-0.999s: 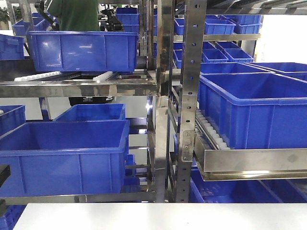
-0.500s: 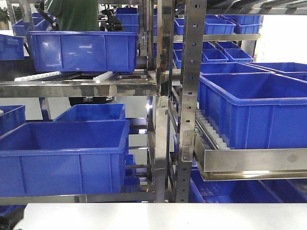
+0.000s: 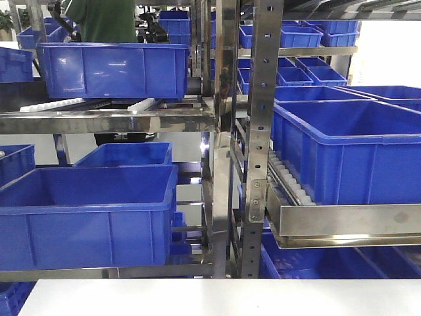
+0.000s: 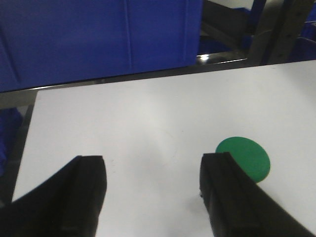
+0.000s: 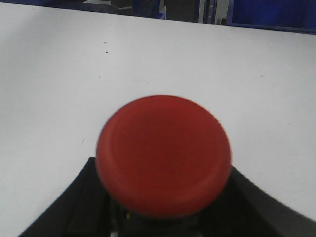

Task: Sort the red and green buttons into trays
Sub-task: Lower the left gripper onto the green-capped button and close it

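Observation:
In the right wrist view the red button (image 5: 164,153) fills the middle, its round cap facing the camera above the white table (image 5: 54,74). My right gripper (image 5: 163,173) is shut on it, with a black finger (image 5: 74,207) showing on either side below the cap. In the left wrist view the green button (image 4: 245,157) stands on the table, its cap partly behind my right-hand finger (image 4: 222,192). My left gripper (image 4: 153,160) is open and empty, with the green button just outside its right jaw. The trays are out of view.
Beyond the table's far edge (image 3: 223,293) stands a steel rack (image 3: 253,131) holding several deep blue crates (image 3: 85,210). A blue crate wall (image 4: 98,39) rises behind the table in the left wrist view. A person in green (image 3: 102,20) stands far back.
A dark arm part at the front view's lower left has dropped lower and gone out of that view. Nothing else there has moved.

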### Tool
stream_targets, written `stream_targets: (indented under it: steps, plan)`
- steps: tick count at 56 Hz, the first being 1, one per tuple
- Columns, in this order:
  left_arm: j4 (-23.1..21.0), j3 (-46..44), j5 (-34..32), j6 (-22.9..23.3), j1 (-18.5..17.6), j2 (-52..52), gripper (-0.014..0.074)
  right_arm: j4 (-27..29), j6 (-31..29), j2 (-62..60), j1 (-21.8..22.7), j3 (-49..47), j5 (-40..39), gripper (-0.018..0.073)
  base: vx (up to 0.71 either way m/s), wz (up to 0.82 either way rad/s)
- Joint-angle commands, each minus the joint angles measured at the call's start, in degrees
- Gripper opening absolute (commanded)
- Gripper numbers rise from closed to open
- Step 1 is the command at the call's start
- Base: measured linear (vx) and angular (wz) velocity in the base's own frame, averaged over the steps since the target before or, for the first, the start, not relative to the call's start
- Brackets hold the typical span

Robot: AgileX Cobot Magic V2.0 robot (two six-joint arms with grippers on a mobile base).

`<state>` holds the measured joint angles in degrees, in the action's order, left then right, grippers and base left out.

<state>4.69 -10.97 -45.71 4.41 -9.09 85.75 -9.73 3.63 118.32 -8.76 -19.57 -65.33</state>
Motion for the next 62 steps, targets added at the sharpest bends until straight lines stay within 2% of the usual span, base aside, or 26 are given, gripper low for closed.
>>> stream_targets:
  steps: [1,14,22,40,48,62]
  plan:
    - [4.0,-0.2,-12.4,0.3,-0.5,3.2,0.0534,0.1,-0.6,-2.0,0.3,-0.4,-11.3,-0.0008,0.0,0.0]
    - [11.6,-0.2,-19.1,0.3,-0.5,10.6,0.0534,0.1,-0.6,-2.0,0.3,-0.4,-11.3,-0.0008,0.0,0.0]
    - [11.5,-0.2,-19.5,0.5,-0.5,13.3,0.0534,0.1,-0.6,-2.0,0.3,-0.4,-11.3,-0.0008,0.0,0.0]
    - [11.6,-0.2,-26.2,-0.7,-0.5,21.1,0.0534,0.2,-0.7,-2.0,0.3,-0.4,-11.3,-0.0008,0.0,0.0]
    - [11.8,-0.2,-33.0,-0.7,-0.5,25.1,0.0534,0.2,-0.7,-2.0,0.3,-0.4,-11.3,-0.0008,0.0,0.0]
    - [15.0,-0.5,-32.9,-0.7,-0.5,26.5,0.0534,0.1,-0.7,-2.0,0.3,-0.4,-11.3,-0.0008,0.0,0.0]
